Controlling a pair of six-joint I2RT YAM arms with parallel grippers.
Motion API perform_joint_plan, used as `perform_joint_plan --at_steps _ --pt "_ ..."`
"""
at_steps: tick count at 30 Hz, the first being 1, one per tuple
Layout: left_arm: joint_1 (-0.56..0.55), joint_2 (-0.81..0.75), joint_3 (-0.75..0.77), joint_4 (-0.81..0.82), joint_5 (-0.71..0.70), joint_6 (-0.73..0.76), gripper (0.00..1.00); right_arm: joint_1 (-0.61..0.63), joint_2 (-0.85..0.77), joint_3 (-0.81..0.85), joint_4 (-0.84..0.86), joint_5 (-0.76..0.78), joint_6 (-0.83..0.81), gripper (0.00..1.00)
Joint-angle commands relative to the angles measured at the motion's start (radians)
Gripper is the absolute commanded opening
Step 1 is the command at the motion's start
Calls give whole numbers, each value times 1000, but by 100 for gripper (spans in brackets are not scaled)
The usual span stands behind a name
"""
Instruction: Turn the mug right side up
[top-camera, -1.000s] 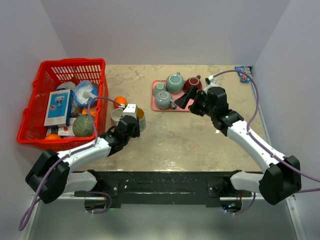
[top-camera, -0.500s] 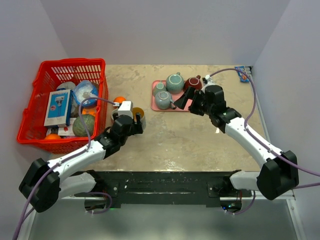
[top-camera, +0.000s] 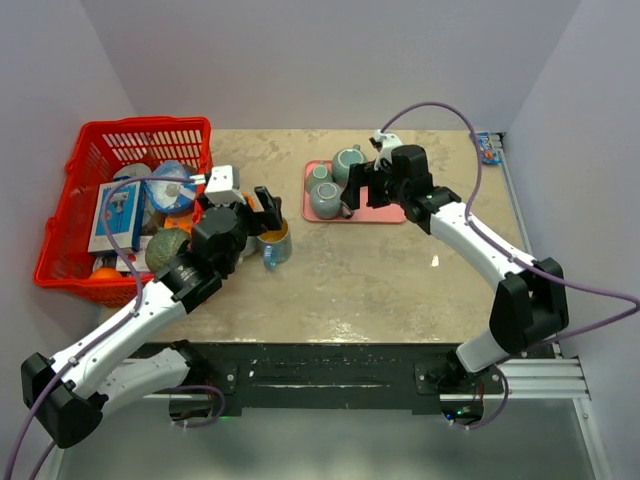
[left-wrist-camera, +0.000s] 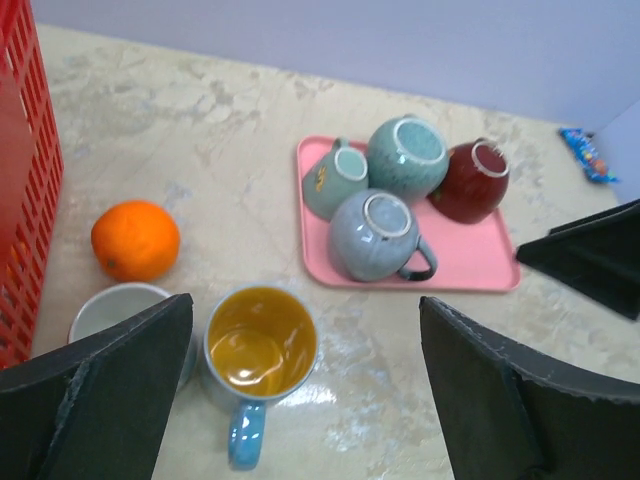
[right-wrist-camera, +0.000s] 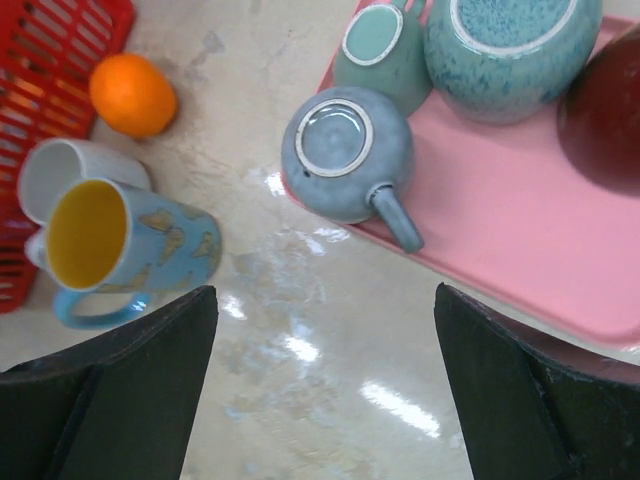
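Tabletop (top-camera: 380, 280): blue mug (left-wrist-camera: 260, 345) upright, ungripped; task apparently done. Left gripper (left-wrist-camera: 305, 395) spread wide, empty; right gripper (right-wrist-camera: 325, 385) likewise, above inverted grey mug (right-wrist-camera: 345, 150).

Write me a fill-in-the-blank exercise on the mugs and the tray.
The blue mug stands upright on the table; its inside is ____.
The pink tray carries ____ vessels.
The grey mug on it stands upside ____.
Missing words: yellow, four, down.
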Motion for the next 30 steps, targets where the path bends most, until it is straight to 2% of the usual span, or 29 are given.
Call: perform_joint_plan --at_steps 1,5,9,18,25,28,30 --pt "-1 -5 95 2 9 37 99 -3 80 92 -47 -31 -275 92" --pt "-3 4 124 -2 72 32 99 -3 178 137 -106 -37 -445 90" --pt "-3 15 138 -6 103 17 99 -2 241 146 -108 -34 -511 87" --pt "-1 43 147 -9 138 -5 99 -2 370 176 -34 -69 -522 78" --pt "-1 54 148 -9 141 -18 99 -3 407 178 41 -97 -514 74" --pt "-1 52 144 -9 141 -24 99 -3 414 183 61 -94 -523 61" --pt "-1 47 139 -9 140 -29 99 -2 417 190 67 -98 -528 58"
